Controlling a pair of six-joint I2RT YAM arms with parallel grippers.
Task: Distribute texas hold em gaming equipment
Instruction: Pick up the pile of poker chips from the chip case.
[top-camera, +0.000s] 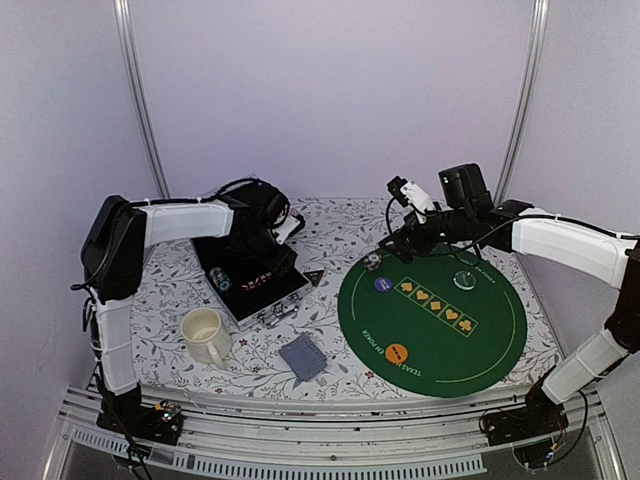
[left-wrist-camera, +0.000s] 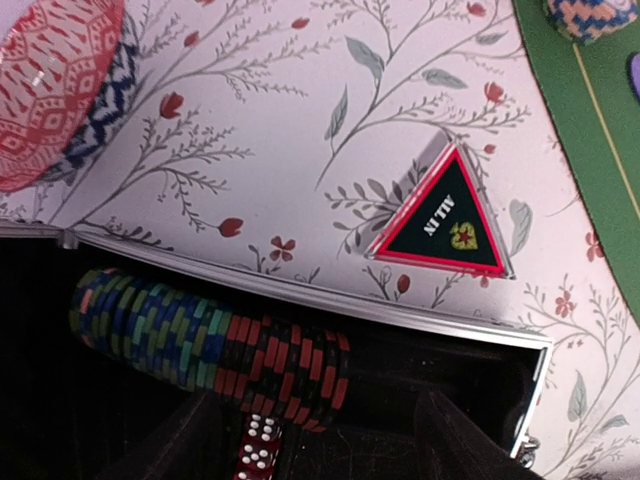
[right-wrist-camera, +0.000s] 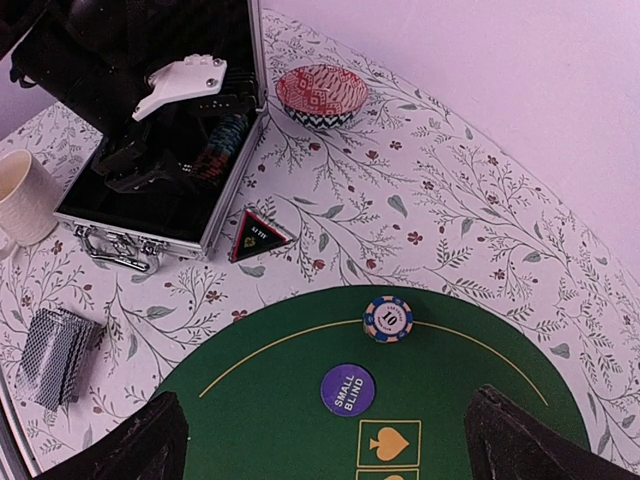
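Note:
An open metal case (top-camera: 262, 300) holds a row of striped poker chips, blue-green (left-wrist-camera: 150, 330) and black-red (left-wrist-camera: 290, 365), with red dice (left-wrist-camera: 258, 455) beside them. My left gripper (top-camera: 262, 262) reaches into the case, its fingers (left-wrist-camera: 195, 435) apart on either side of the black-red end of the row, gripping nothing. My right gripper (right-wrist-camera: 330, 460) hangs open over the green mat (right-wrist-camera: 250, 420). On the mat lie a blue-striped chip stack (right-wrist-camera: 387, 318), a purple disc (right-wrist-camera: 347, 389), an orange disc (top-camera: 396, 352) and a clear disc (top-camera: 463, 279). The black-red triangle marker (left-wrist-camera: 445, 222) and the grey-blue cards (top-camera: 303, 357) lie on the tablecloth.
A cream mug (top-camera: 205, 333) stands near the front left, beside the case. A pink patterned bowl (right-wrist-camera: 322, 95) sits behind the case. The case's raised lid (right-wrist-camera: 120, 50) rises at the back left. Metal frame posts (top-camera: 140, 100) flank the table.

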